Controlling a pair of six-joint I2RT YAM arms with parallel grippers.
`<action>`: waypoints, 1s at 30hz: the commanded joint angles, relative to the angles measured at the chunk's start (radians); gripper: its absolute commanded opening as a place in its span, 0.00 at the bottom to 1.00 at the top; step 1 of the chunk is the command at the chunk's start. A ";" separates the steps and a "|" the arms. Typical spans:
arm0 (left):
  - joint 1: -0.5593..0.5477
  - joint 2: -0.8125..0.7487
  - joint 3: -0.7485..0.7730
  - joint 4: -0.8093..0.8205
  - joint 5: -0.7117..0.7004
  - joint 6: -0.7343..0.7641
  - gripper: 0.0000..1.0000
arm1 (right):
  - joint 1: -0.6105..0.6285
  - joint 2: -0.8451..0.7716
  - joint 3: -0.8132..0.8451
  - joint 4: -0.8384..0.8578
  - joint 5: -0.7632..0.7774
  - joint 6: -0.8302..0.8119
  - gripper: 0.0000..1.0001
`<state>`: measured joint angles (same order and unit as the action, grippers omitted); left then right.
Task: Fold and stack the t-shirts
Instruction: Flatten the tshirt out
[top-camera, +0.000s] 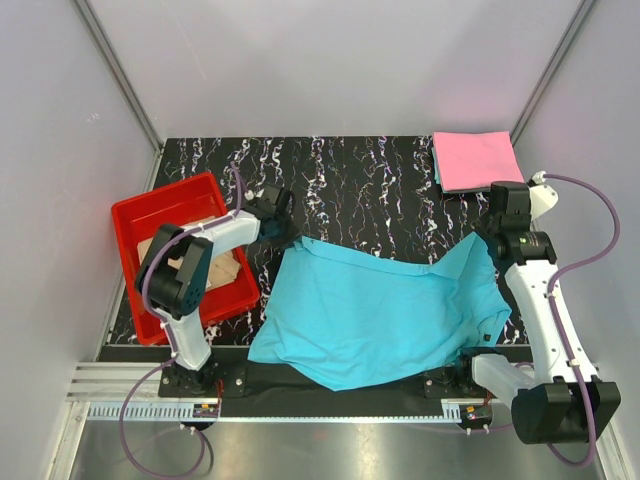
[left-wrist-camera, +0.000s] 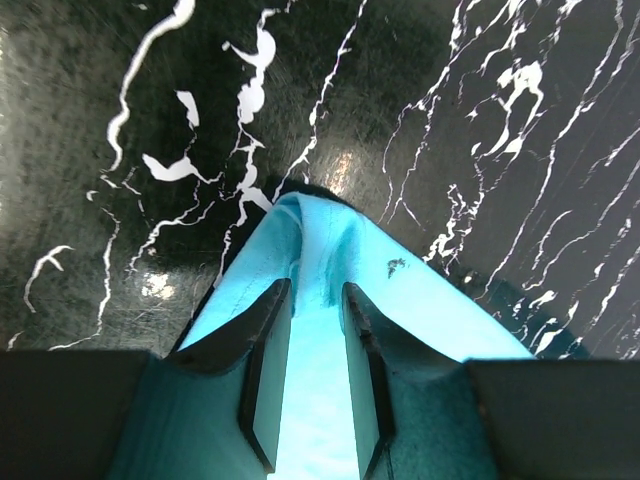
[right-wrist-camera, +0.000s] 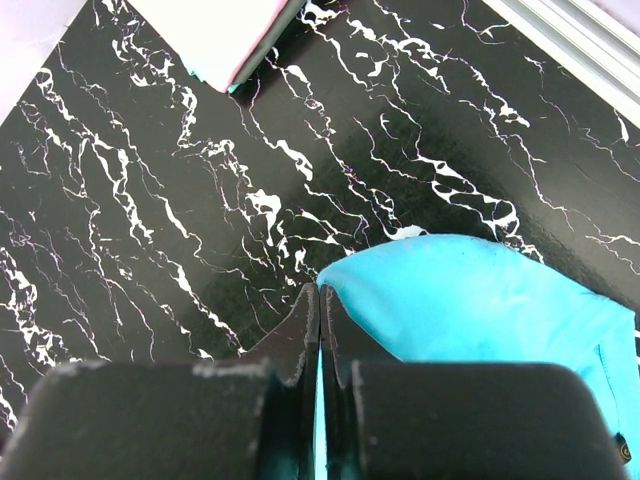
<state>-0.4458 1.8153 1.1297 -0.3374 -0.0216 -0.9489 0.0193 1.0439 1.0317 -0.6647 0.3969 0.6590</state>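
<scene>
Left fingers (left-wrist-camera: 262, 380) stand apart astride a ridge of the blue shirt (top-camera: 380, 315); we should close them firmly on the fold before lifting. The shirt lies rumpled on the near tabletop (top-camera: 380, 180), between the arms. Right fingers (right-wrist-camera: 297, 345) are pinched shut on its far right corner. Both arms reach forward, wrists tipped down.

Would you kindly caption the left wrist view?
Left gripper straddles a ridge of turquoise t-shirt on the black marbled table.
</scene>
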 joint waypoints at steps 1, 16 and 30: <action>-0.011 0.013 0.036 0.000 -0.023 -0.016 0.32 | -0.004 0.004 0.016 0.042 -0.016 -0.001 0.00; -0.039 0.029 0.051 -0.032 -0.058 -0.027 0.29 | -0.002 -0.008 0.018 0.027 -0.013 -0.002 0.00; -0.041 -0.019 0.048 -0.057 -0.097 -0.008 0.30 | -0.004 -0.010 0.001 0.036 -0.030 0.017 0.00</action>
<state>-0.4839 1.8389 1.1591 -0.4023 -0.0845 -0.9649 0.0193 1.0557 1.0317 -0.6609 0.3737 0.6628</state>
